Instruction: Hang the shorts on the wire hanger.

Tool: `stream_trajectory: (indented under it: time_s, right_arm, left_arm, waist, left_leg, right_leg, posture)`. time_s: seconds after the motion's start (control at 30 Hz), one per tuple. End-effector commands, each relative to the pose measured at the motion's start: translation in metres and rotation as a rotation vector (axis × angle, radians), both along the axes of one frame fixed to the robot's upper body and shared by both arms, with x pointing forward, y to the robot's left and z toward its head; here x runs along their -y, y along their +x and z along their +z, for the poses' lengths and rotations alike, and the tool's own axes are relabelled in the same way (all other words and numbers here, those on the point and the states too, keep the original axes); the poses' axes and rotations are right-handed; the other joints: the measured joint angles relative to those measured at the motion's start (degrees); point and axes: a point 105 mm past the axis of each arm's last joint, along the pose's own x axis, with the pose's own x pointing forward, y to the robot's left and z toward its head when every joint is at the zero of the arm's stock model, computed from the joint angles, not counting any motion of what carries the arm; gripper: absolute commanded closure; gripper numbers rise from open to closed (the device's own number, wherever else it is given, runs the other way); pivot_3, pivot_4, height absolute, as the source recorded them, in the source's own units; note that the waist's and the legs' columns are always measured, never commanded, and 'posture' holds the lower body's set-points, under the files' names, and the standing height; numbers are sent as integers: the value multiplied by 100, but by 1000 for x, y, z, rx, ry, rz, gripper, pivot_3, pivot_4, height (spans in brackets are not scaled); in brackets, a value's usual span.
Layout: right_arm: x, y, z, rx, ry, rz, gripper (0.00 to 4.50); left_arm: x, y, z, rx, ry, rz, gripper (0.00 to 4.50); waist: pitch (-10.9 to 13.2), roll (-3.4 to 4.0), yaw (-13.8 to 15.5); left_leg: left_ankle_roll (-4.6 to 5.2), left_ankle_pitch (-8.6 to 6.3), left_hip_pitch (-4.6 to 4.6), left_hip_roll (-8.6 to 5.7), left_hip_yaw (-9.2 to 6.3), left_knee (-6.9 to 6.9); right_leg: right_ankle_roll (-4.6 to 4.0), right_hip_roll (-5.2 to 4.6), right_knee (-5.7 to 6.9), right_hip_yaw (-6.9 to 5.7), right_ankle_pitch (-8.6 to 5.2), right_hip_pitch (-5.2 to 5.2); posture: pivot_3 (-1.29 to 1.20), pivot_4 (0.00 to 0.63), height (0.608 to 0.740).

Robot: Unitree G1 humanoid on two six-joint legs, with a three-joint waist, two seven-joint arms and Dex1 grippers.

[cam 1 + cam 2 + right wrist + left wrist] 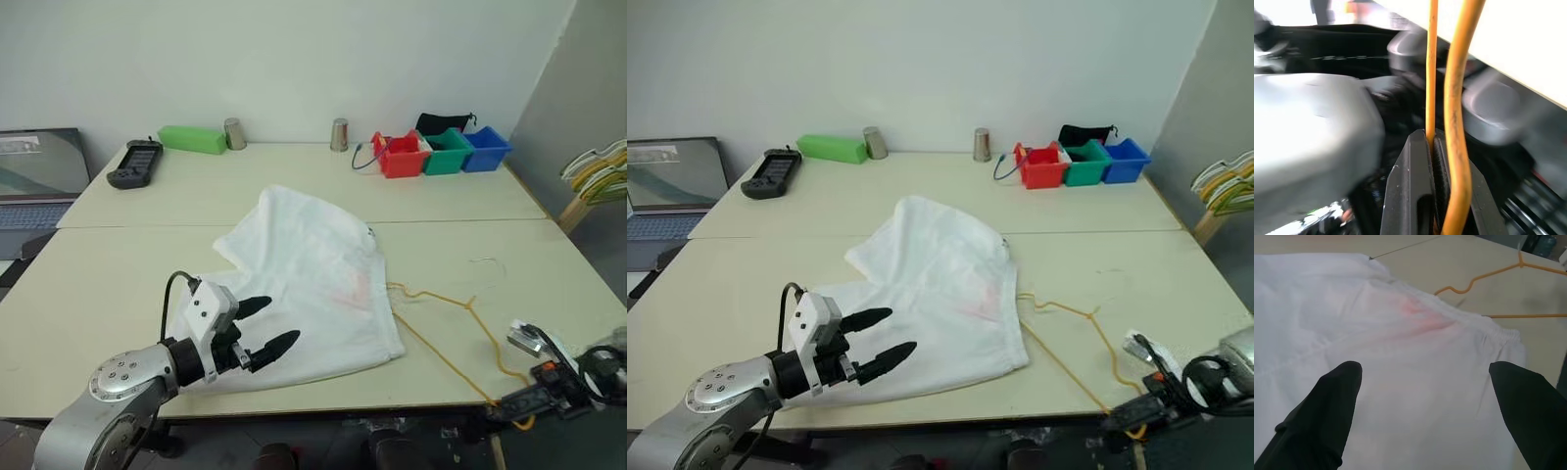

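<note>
Two claws ready: left claw (261,329) gapes over the shorts (304,284); right claw (1434,142) pinches the hanger (446,328) at the surface's near edge — slide wire inside the waistband.

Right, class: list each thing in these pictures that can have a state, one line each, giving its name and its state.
shorts: lying spread flat on the table, not hung.
wire hanger: flat on the table, one corner over the near edge, partly under the shorts.
left gripper: open, above the shorts.
right gripper: shut on the wire hanger.
two metal cups: upside down.
laptop: open, screen on.
</note>
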Motion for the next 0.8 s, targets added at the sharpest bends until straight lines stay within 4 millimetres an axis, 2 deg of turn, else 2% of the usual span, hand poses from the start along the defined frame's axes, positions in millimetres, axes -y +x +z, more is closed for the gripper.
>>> stream_trajectory:
  time_s: [0.03,0.17,0.37,0.5,0.57,0.67,0.8]
  right_arm:
    - [-10,5,10,19,38,0,4500]
    - [-17,12,-3,10,23,-15,4500]
    - [-23,24,-17,0,-5,-48,4500]
    - [-23,36,-15,5,-5,-89,4500]
    - [-30,44,-8,29,25,-89,4500]
    - [-38,47,1,55,66,-59,4500]
    - [-40,50,-1,25,59,-74,4500]
  left_arm:
    - [2,0,9,47,11,-11,59]
    - [3,0,9,49,14,-14,59]
    - [3,-1,6,60,58,-39,59]
    - [2,-1,5,63,57,-33,59]
    - [2,-3,3,60,59,-34,59]
    - [3,-4,3,60,56,-35,59]
    - [3,-4,3,67,60,-35,59]
  waist:
    - [7,-5,22]
    - [6,-5,95]
    - [13,3,139]
    - [12,2,147]
    - [12,2,137]
    - [13,4,146]
    - [13,2,158]
  left_leg:
    - [0,0,-4,0,-1,0]
    - [0,0,-68,0,-8,4]
    - [0,0,-74,-1,-8,3]
    - [0,0,-74,-2,-8,3]
    - [0,0,-72,-2,-7,4]
    - [1,0,-72,-1,-8,3]
    - [1,0,-76,-1,-10,2]
  right_leg:
    - [0,0,-1,-1,0,-1]
    - [41,0,-7,-9,24,-51]
    - [42,0,-11,-8,24,-55]
    - [42,0,-13,-9,24,-54]
    - [42,0,-11,-8,24,-53]
    - [42,1,-9,-9,24,-54]
    - [42,1,-13,-11,24,-54]
  posture:
    - [35,80,740]
    - [39,79,740]
    - [52,73,740]
    - [60,71,740]
    - [60,70,740]
    - [65,66,740]
    - [70,64,740]
